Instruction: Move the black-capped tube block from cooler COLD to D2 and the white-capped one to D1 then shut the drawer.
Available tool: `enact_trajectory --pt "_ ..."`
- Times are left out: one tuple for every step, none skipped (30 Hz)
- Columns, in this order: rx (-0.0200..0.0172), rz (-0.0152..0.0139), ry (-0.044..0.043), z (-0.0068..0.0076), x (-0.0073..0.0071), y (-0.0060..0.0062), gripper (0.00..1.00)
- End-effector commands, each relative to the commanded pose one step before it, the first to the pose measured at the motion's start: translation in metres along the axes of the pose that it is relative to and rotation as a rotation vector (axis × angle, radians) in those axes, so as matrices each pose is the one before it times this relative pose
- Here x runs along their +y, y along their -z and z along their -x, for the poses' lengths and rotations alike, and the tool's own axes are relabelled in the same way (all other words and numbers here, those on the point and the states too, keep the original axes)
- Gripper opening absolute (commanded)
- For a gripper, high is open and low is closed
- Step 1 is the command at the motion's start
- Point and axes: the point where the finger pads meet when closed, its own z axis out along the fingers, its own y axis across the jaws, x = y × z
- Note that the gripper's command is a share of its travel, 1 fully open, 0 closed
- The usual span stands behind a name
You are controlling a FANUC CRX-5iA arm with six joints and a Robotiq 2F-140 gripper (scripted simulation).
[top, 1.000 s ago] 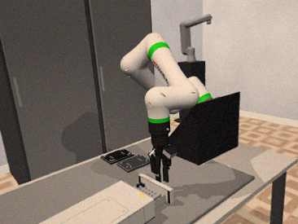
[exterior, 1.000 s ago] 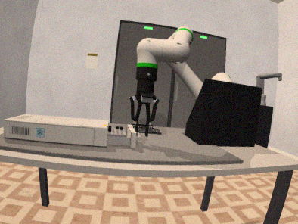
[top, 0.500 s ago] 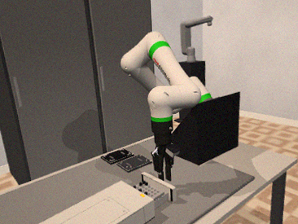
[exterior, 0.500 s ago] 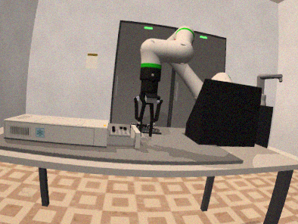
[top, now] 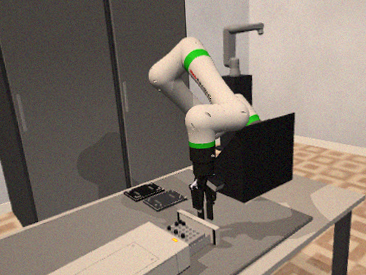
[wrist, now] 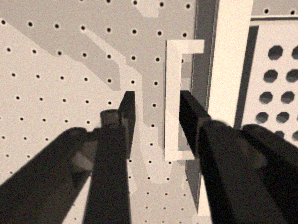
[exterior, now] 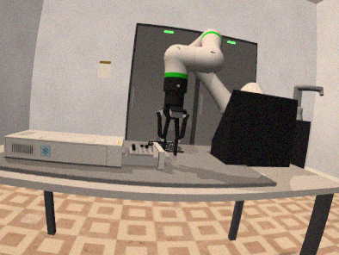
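Top view: the arm (top: 210, 83) (exterior: 194, 58) reaches down; the cooler (top: 107, 259) (exterior: 64, 148) lies at 7 o'clock, its drawer (top: 198, 226) (exterior: 161, 156) (wrist: 227, 100) partly out. The gripper (top: 205, 217) (exterior: 170, 152) (wrist: 157, 105) is partly open, grasping nothing, one finger behind the handle (wrist: 172, 100). Deck slots (top: 164, 201) (exterior: 156, 142) lie at its 10 o'clock, black-capped tubes (top: 179, 234) (exterior: 133, 147) in the drawer at 8 o'clock; the lamp (top: 174, 240) (exterior: 120, 142) glows amber

Drawer out, lamp lit

Pale cooler (top: 112, 260) (exterior: 77, 148): flat, amber lamp (top: 174, 240) (exterior: 120, 142) glowing. Drawer (top: 200, 226) (exterior: 161, 157) (wrist: 227, 75) open beside hand (top: 205, 216) (exterior: 170, 152) (wrist: 157, 95); handle (wrist: 172, 107) near fingertips. Black-capped tubes (top: 179, 231) upright, cooler-side of hand. Dark slots (top: 165, 199) flat, beyond.
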Motion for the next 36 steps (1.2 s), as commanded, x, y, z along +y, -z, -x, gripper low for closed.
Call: enact_trajectory --pt "0.00079 0.00216 0.00007 -0.00035 -0.00214 0.00107 0.34" --pt "0.0 0.0 0.0 0.0 -0.00133 0.0 0.34" --pt "0.0 0.0 0.0 0.0 -0.00133 0.0 0.34" --pt "0.0 0.0 0.0 0.0 -0.00133 0.0 0.34" --pt "0.0 0.0 0.0 0.0 -0.00133 0.0 0.34" --pt "0.0 0.0 0.0 0.0 -0.00133 0.0 0.34" --pt "0.0 0.0 0.0 0.0 -0.00133 0.0 0.34" --pt "0.0 0.0 0.0 0.0 -0.00133 0.0 0.34" --pt "0.0 0.0 0.0 0.0 -0.00133 0.0 0.34" --pt "-0.00001 -0.00004 0.00001 -0.00002 -0.00072 0.00001 0.34" --pt "0.0 0.0 0.0 0.0 -0.00133 0.0 0.34" --pt "0.0 -0.00001 0.0 0.0 -0.00132 0.0 0.34" --pt "0.0 0.0 0.0 0.0 0.0 0.0 0.34" --pt "0.0 0.0 0.0 0.0 0.0 0.0 0.34" --pt "0.00001 0.00002 0.0 0.00001 -0.00138 -0.00001 0.34" --pt "-0.00001 -0.00002 0.0 -0.00001 -0.0013 0.0 0.34" --pt "0.0 -0.00001 0.0 0.0 -0.00133 0.0 0.34" --pt "0.00002 0.00005 -0.00001 0.00002 -0.00143 -0.00001 0.34" --pt "0.0 0.0 0.0 0.0 -0.00133 0.0 0.34" --pt "0.0 0.0 0.0 0.0 -0.00133 0.0 0.34" --pt "-0.00002 -0.00005 0.00001 -0.00002 -0.00124 0.00001 0.34" --pt "0.0 0.0 0.0 0.0 -0.00133 0.0 0.34" --pt "0.00002 0.00005 -0.00001 0.00002 -0.00143 -0.00001 0.34" --pt "0.0 0.0 0.0 0.0 -0.00133 0.0 0.34" --pt "-0.00002 -0.00005 0.00001 -0.00002 -0.00124 0.00001 0.34" --pt "0.0 0.0 0.0 0.0 -0.00134 0.0 0.34" --pt "0.0 0.0 0.0 0.0 -0.00133 0.0 0.34" --pt "0.0 0.0 0.0 0.0 -0.00133 0.0 0.34" --pt "0.0 0.0 0.0 0.0 -0.00133 0.0 0.34" --pt "0.0 0.0 0.0 0.0 0.0 0.0 0.34" --pt "0.0 0.0 0.0 0.0 0.0 0.0 0.34" --pt "0.00001 0.00002 0.0 0.0 -0.00138 -0.00001 0.34" --pt "-0.00001 -0.00002 0.0 0.0 -0.0013 0.0 0.34" --pt "0.0 -0.00001 0.0 0.0 -0.00133 0.0 0.34" --pt "0.0 -0.00001 0.0 0.0 -0.00133 0.0 0.34" --pt "0.00001 0.00002 0.0 0.0 -0.00043 0.0 0.34"
